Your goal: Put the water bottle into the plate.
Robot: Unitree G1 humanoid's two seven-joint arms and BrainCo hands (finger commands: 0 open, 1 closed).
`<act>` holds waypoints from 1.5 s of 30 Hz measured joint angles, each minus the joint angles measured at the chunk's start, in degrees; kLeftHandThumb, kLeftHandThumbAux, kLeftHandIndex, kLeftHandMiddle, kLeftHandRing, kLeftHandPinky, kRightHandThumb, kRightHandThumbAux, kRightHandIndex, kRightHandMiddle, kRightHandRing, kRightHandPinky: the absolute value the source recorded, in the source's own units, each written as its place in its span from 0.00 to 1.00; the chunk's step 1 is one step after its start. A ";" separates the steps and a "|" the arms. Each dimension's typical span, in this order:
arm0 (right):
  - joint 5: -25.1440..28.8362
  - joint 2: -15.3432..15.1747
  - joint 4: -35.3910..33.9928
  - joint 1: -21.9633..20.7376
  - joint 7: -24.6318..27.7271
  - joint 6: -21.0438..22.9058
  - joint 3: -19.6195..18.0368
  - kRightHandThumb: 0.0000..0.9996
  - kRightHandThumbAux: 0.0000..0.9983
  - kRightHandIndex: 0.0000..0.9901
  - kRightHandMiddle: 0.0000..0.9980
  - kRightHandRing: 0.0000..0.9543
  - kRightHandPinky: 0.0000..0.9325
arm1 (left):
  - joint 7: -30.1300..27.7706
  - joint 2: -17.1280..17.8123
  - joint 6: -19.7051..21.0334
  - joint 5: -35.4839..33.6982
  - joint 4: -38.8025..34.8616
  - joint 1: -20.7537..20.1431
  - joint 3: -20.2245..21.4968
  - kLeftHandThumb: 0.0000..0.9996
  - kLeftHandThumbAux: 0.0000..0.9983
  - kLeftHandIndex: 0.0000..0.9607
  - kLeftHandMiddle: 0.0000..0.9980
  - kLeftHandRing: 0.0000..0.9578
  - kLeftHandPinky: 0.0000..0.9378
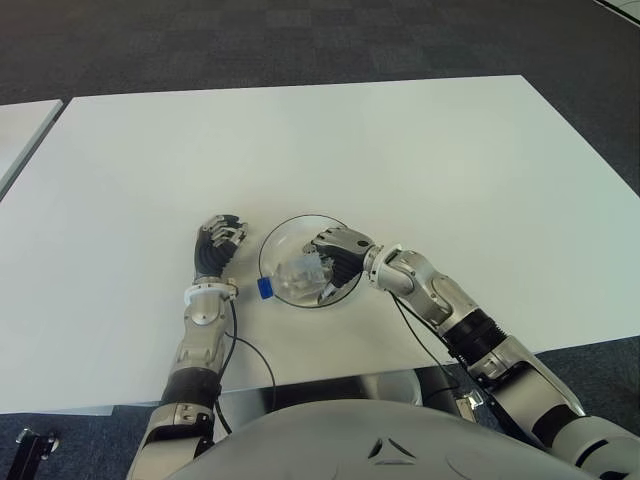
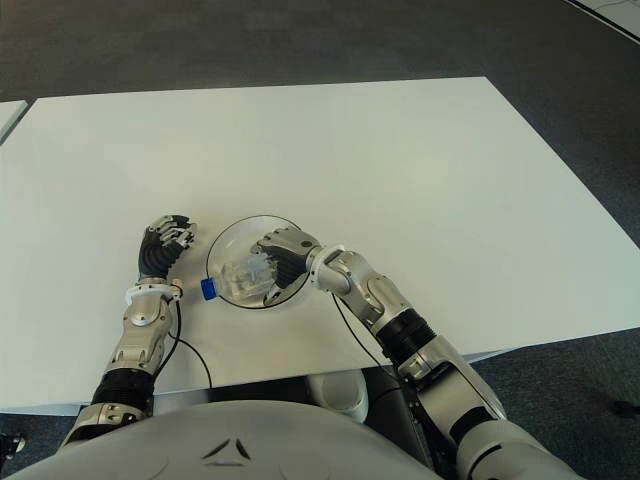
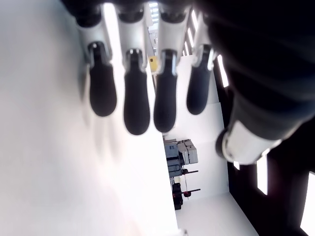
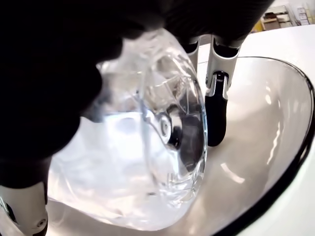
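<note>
A clear water bottle (image 1: 298, 276) with a blue cap (image 1: 265, 288) lies on its side in the round glass plate (image 1: 290, 232) near the table's front edge. Its cap pokes out over the plate's left rim. My right hand (image 1: 335, 262) is inside the plate, fingers curled around the bottle's body. The right wrist view shows the bottle's base (image 4: 147, 147) close up against the palm, with a fingertip (image 4: 216, 120) beside it and the plate's rim (image 4: 290, 162) below. My left hand (image 1: 217, 246) shows just left of the plate, palm sideways, fingers relaxed and holding nothing.
The white table (image 1: 330, 150) stretches wide behind the plate. A second white table edge (image 1: 20, 130) shows at the far left. A black cable (image 1: 250, 350) runs along my left forearm. Dark carpet (image 1: 300, 40) lies beyond.
</note>
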 measured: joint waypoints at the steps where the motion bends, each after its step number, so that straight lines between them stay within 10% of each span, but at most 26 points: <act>1: -0.13 -0.03 -0.42 -0.09 0.77 0.49 0.11 0.68 0.73 0.42 0.42 0.44 0.45 | 0.00 0.00 0.00 -0.05 0.00 0.00 0.00 0.83 0.68 0.43 0.48 0.60 0.57; 4: -0.64 -0.21 -1.81 -0.51 3.19 2.02 0.72 0.68 0.74 0.41 0.34 0.36 0.38 | -0.03 0.00 0.00 -0.37 0.00 0.00 -0.01 0.83 0.68 0.43 0.47 0.59 0.56; 7: -1.15 -0.33 -2.75 -0.78 4.51 3.15 1.15 0.37 0.77 0.23 0.25 0.27 0.30 | -0.04 0.01 0.00 -0.47 0.01 -0.07 -0.04 0.83 0.68 0.43 0.47 0.59 0.56; 10: -1.61 -0.38 -3.51 -0.77 5.15 4.11 1.41 0.27 0.77 0.17 0.19 0.20 0.25 | -0.04 0.02 0.00 -0.46 0.02 -0.13 -0.12 0.83 0.68 0.43 0.47 0.58 0.56; 26: -3.26 -0.02 -5.93 1.61 2.74 8.38 1.55 0.30 0.69 0.03 0.00 0.00 0.03 | -0.03 -0.06 0.43 -0.93 -0.17 -0.18 -0.16 0.83 0.68 0.43 0.47 0.58 0.57; 45: -7.15 -0.34 -5.54 5.45 -11.49 6.97 1.98 0.01 0.52 0.00 0.00 0.00 0.00 | -0.03 -1.07 1.66 -2.75 -0.55 -0.86 1.43 0.83 0.68 0.43 0.48 0.57 0.55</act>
